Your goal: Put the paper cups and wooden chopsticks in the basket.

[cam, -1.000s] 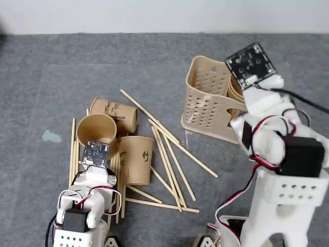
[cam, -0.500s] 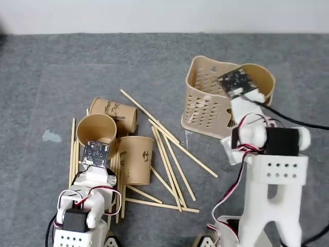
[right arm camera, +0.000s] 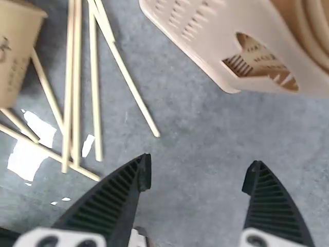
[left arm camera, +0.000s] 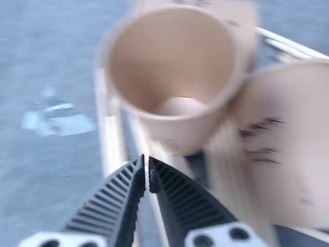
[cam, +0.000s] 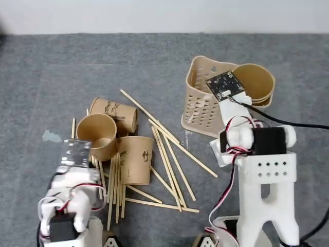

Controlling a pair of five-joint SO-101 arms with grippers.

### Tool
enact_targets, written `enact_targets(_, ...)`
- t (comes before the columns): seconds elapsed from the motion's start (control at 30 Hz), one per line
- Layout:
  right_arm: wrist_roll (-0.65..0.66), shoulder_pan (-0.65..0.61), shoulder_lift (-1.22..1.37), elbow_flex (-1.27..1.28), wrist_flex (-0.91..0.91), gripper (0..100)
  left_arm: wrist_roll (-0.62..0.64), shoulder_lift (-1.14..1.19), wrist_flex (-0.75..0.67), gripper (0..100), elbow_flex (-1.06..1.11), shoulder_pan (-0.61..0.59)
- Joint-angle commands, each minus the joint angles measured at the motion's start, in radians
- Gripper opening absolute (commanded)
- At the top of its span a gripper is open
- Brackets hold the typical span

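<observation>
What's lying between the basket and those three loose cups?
In the high view, scattered wooden chopsticks lie there on the grey table.

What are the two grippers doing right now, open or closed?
Left gripper: closed, with nothing clearly held in it.
Right gripper: open and empty.

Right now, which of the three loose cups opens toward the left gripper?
The leftmost cup, its inside facing the left gripper; the cup behind and the cup beside show printed sides.
</observation>
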Motion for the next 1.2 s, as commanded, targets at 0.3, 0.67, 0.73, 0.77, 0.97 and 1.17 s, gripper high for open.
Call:
enact_targets(0.3,-0.112,-0.392,0.015,-0.011,-0.262,29.9,0.046,-0.011,-0.155,1,-0.045,-0.439)
enact_targets(0.67,-0.115,-0.564,0.453,-0.311,-0.318,29.9,0.032,-0.011,-0.155,1,-0.001,-0.436)
enact_targets(0.73,-0.117,-0.599,0.522,-0.371,-0.321,29.9,0.034,-0.011,-0.157,1,0.001,-0.436)
enact_targets(0.77,-0.13,-0.615,0.556,-0.404,-0.323,29.9,0.034,-0.011,-0.157,1,0.001,-0.436)
enact_targets(0.97,-0.255,-0.642,0.734,-0.621,-0.325,29.9,0.034,-0.011,-0.157,1,0.004,-0.436)
enact_targets(1.17,-0.307,-0.645,0.866,-0.778,-0.32,29.9,0.034,-0.011,-0.157,1,0.004,-0.436)
